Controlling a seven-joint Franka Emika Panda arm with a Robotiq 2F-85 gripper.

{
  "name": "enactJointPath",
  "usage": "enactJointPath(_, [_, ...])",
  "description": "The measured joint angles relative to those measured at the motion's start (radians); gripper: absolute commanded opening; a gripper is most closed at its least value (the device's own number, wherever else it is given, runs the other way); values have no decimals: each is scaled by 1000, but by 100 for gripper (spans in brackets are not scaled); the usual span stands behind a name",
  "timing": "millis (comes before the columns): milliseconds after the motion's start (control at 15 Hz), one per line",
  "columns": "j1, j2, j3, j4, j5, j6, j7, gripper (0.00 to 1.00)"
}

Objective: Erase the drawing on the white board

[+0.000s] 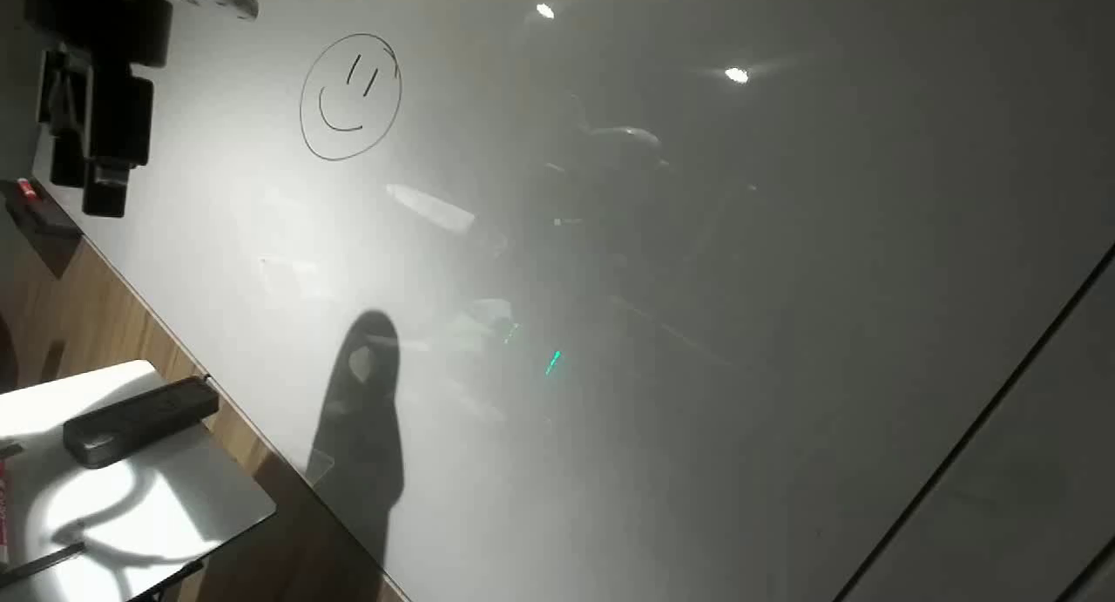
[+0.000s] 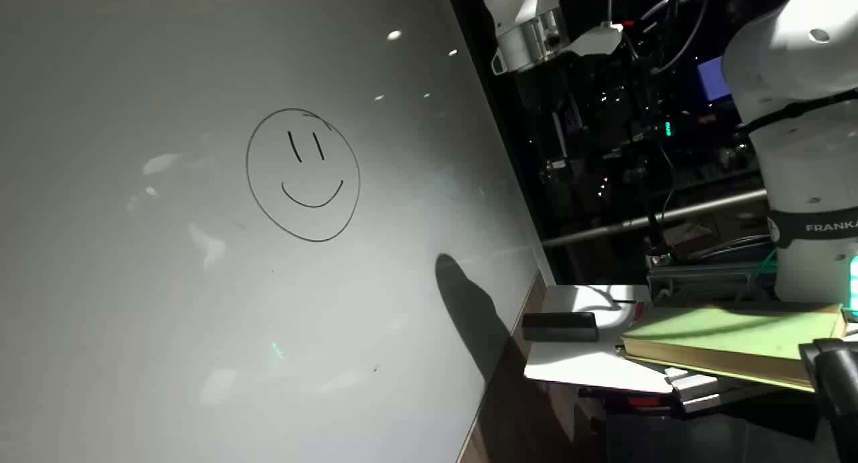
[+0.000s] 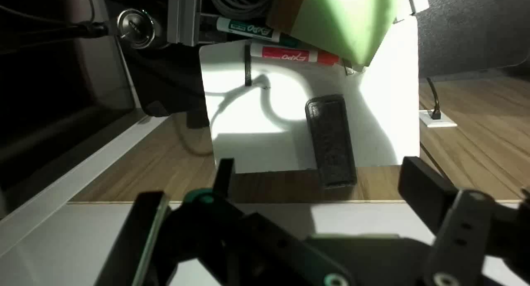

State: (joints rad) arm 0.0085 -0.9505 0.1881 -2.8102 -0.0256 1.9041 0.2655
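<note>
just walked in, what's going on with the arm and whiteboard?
The Franka arm is meant to erase the smiley drawing on the white board; no part looks wiped. The gripper hangs open, holding nothing. A dark block, probably the eraser, lies on the small white table, one end jutting over its edge toward the board.

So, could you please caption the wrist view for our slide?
Open gripper facing the table, where an eraser and a red marker lie.

The white board (image 1: 627,262) looks smooth and shiny. The brown planks (image 3: 488,124) look like wood. The red marker (image 3: 290,54) looks like smooth plastic, and the green book (image 2: 737,330) has paper pages (image 2: 724,360).
</note>
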Motion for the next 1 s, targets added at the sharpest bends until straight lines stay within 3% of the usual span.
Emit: enactJointPath(1000, [0, 5, 0, -11, 0, 0, 0, 100])
